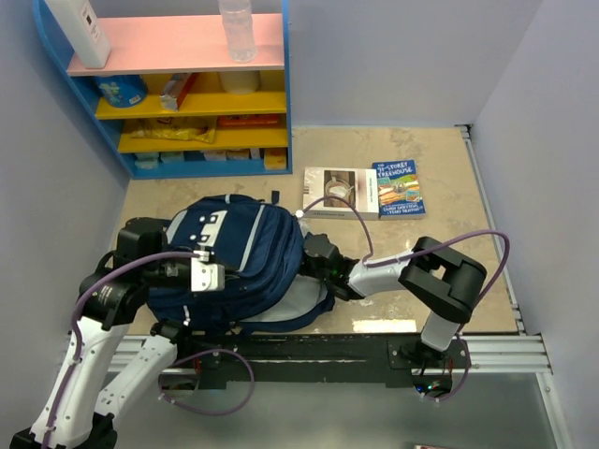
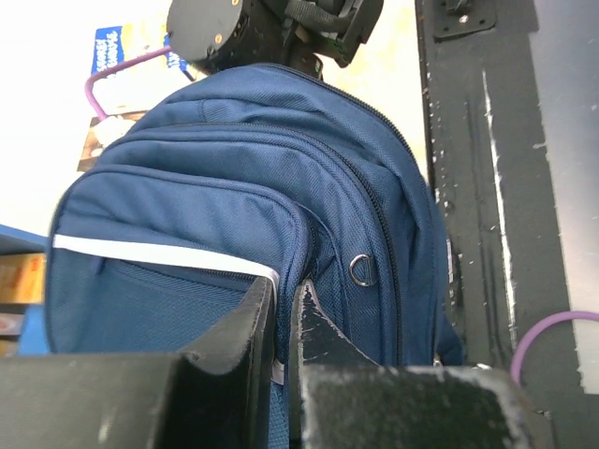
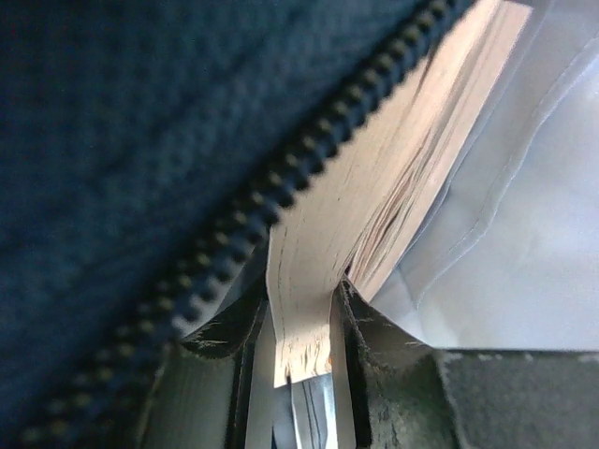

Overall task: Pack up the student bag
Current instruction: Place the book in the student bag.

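Note:
The navy student bag (image 1: 245, 262) lies on the table between the arms; it also fills the left wrist view (image 2: 234, 215). My left gripper (image 1: 208, 277) is shut, pinching a fold of the bag's fabric (image 2: 284, 299) near the grey stripe. My right gripper (image 1: 316, 257) is at the bag's right side, at its open zip (image 3: 281, 187). It is shut on a book (image 3: 318, 281), whose page edges show between the fingers (image 3: 374, 327), with the book partly inside the bag against the pale lining (image 3: 524, 234).
Two books (image 1: 342, 192) (image 1: 398, 188) lie on the table behind the bag. A blue shelf unit (image 1: 187, 84) with snacks and bottles stands at the back left. A dark base rail (image 1: 309, 351) runs along the near edge.

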Controlling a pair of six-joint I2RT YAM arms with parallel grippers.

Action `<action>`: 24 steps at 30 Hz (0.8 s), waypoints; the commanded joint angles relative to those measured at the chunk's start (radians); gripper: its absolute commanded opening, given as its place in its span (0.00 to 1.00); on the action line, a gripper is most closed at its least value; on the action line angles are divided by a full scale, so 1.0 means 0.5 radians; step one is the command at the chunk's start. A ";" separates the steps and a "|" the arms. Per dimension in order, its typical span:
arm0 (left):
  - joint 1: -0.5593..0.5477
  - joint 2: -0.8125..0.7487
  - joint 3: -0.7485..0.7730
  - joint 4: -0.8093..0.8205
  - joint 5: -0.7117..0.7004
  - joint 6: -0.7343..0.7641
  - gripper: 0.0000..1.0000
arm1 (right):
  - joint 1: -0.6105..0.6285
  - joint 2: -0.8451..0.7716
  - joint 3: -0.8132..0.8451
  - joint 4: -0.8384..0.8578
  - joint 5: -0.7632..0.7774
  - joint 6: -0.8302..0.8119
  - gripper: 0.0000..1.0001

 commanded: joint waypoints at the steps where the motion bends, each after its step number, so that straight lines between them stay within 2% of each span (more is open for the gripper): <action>1: -0.007 -0.016 0.019 0.402 0.321 -0.071 0.00 | 0.128 -0.090 0.301 0.025 0.374 -0.175 0.12; 2: -0.007 -0.016 0.025 0.405 0.321 -0.087 0.00 | 0.134 -0.069 0.347 -0.185 0.426 -0.178 0.45; 3: -0.010 -0.013 0.032 0.408 0.321 -0.090 0.00 | 0.140 -0.057 0.384 -0.251 0.414 -0.193 0.70; 4: -0.010 -0.013 0.038 0.399 0.315 -0.090 0.00 | 0.140 -0.041 0.421 -0.333 0.393 -0.205 0.98; 8: -0.007 -0.031 0.032 0.387 0.281 -0.075 0.00 | 0.125 -0.108 0.394 -0.515 0.337 -0.257 0.99; 14: -0.007 -0.086 -0.042 0.375 0.122 -0.026 0.00 | 0.109 -0.439 0.381 -0.996 0.279 -0.542 0.99; 19: -0.010 -0.120 -0.180 0.460 -0.089 -0.013 0.00 | 0.070 -0.731 0.425 -1.622 0.432 -0.712 0.99; 22: -0.010 -0.114 -0.266 0.473 -0.173 0.032 0.00 | -0.050 -0.995 0.360 -1.904 0.751 -0.690 0.99; 24: -0.010 -0.102 -0.281 0.406 -0.149 0.091 0.00 | -0.338 -1.124 0.320 -1.914 0.664 -0.724 0.99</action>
